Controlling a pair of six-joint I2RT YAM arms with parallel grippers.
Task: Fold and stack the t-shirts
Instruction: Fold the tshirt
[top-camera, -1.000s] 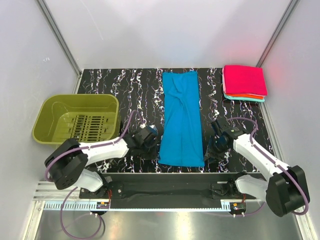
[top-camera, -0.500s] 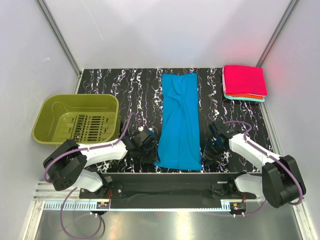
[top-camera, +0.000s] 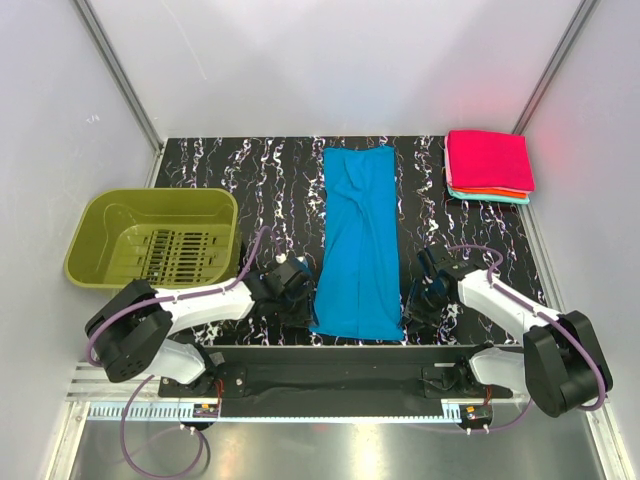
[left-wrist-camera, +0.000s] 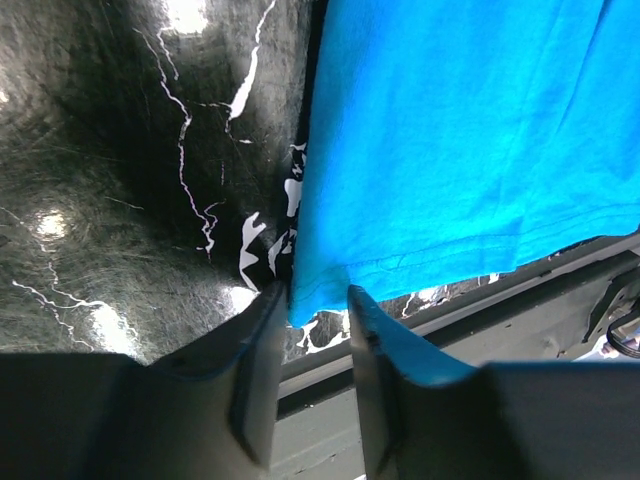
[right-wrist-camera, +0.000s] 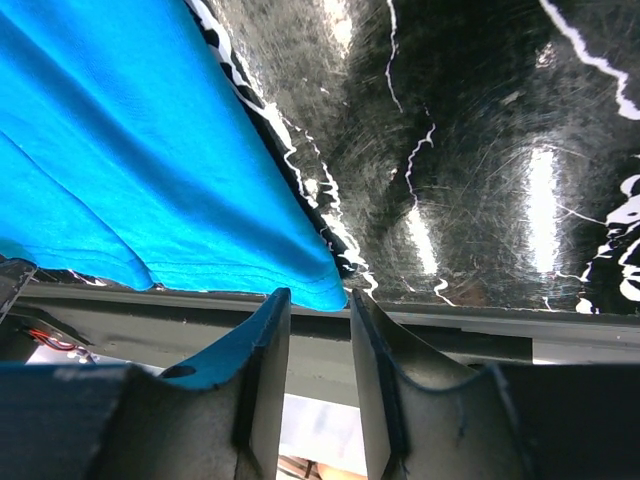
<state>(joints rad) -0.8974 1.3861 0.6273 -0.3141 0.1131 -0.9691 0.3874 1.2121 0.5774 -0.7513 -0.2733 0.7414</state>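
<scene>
From above, the bright blue t-shirt (top-camera: 360, 240) lies as a long narrow strip down the middle of the black marbled surface (top-camera: 270, 180), with its far end near the back and its near hem at the front edge. In the last second the near end has been drawn closer to the arms and a little to the left. Both claws have come down with it. The left claw (top-camera: 293, 290) sits at the near left corner and the right claw (top-camera: 428, 298) at the near right corner. At the far right corner a folded stack (top-camera: 488, 160) shows magenta on top, with orange and pale teal beneath. The olive-green basket (top-camera: 95, 235) stands at the left, well apart from the shirt.

In the left wrist view the left claw (left-wrist-camera: 318, 295) is spread. It has just let go of its pinch, and the hem corner of the blue t-shirt (left-wrist-camera: 450, 150) lies loose at the mouth of the gap.

In the right wrist view the right claw (right-wrist-camera: 320, 298) also stands apart. The other hem corner of the blue t-shirt (right-wrist-camera: 130, 180) is just at its tips and is not clamped.

The tug seems to have straightened the strip. The cross fold and the move onto the stack are probably what remains.
</scene>
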